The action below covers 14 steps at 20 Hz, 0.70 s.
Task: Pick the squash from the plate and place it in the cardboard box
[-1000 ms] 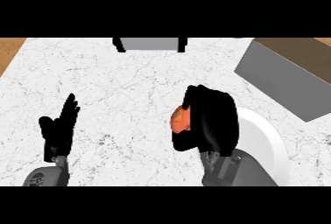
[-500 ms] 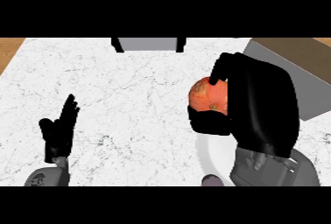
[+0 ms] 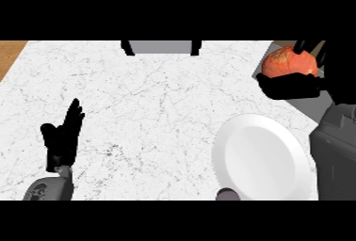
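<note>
The orange squash (image 3: 287, 61) is off the plate and high at the view's right edge. My right hand (image 3: 295, 86) is shut on it, thumb below and fingers curled over its far side. The white plate (image 3: 261, 155) lies bare on the counter, below and left of that hand. My right forearm (image 3: 337, 150) covers the right edge of the view. The cardboard box is partly hidden behind this hand and forearm. My left hand (image 3: 61, 139) rests open at the lower left, fingers up, far from the squash.
A grey object with black legs (image 3: 160, 46) stands at the counter's far edge, top centre. White marble counter (image 3: 160, 108) stretches between the two hands. A wooden strip (image 3: 10, 54) shows beyond the counter's left edge.
My right hand has carried the squash up off the plate and away to the upper right. The plate now lies uncovered. The left hand has stayed put.
</note>
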Each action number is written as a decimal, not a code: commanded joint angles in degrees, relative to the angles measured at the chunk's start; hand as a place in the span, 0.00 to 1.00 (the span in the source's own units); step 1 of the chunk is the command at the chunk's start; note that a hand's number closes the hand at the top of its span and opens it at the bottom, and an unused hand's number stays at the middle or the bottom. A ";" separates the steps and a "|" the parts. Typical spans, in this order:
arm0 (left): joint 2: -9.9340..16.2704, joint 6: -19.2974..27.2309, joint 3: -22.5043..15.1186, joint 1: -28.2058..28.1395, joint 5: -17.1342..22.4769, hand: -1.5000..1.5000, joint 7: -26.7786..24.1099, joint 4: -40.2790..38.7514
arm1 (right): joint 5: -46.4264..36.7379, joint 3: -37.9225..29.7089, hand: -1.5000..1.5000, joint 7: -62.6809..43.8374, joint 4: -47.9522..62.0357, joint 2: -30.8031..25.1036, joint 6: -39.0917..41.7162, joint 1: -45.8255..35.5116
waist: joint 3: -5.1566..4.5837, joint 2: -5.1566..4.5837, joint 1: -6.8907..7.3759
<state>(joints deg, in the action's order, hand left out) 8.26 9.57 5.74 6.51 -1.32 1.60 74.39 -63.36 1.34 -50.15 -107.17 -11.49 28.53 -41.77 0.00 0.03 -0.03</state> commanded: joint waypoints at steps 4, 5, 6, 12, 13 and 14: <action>-0.80 -0.38 -0.29 -2.64 -0.22 0.50 -2.89 0.29 | 3.00 -9.85 1.00 9.03 11.57 -5.10 -8.65 -0.20 | 0.00 -0.14 0.50; -1.68 0.53 -1.81 -3.40 -1.48 0.50 -1.77 1.90 | 2.60 -9.22 1.00 10.01 14.72 -3.88 -11.68 -0.25 | 0.01 -0.15 0.66; 0.84 -2.66 0.67 -2.29 0.85 0.50 -3.40 -1.03 | 4.97 -12.58 1.00 12.15 16.19 -6.44 -10.98 -2.48 | 0.00 -0.20 0.56; -0.76 0.07 -0.53 -0.37 -0.43 0.50 1.72 1.97 | 5.61 -16.05 1.00 24.96 34.93 -10.98 -21.68 -2.09 | 0.02 -0.31 0.83; -2.05 1.36 -1.93 -0.45 -2.00 0.50 0.93 1.81 | 4.99 -15.45 1.00 26.16 37.07 -10.53 -23.91 -2.19 | 0.02 -0.29 0.78; -0.02 -0.78 -0.38 -1.31 -0.16 0.50 0.96 3.44 | 1.03 -13.26 1.00 25.71 40.66 -10.47 -26.10 -1.89 | 0.02 -0.38 1.25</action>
<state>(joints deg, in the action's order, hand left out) 7.67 9.34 4.97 5.49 -1.83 2.56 76.78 -59.54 -12.35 -28.72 -76.73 -20.94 8.89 -43.05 0.02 -0.24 0.80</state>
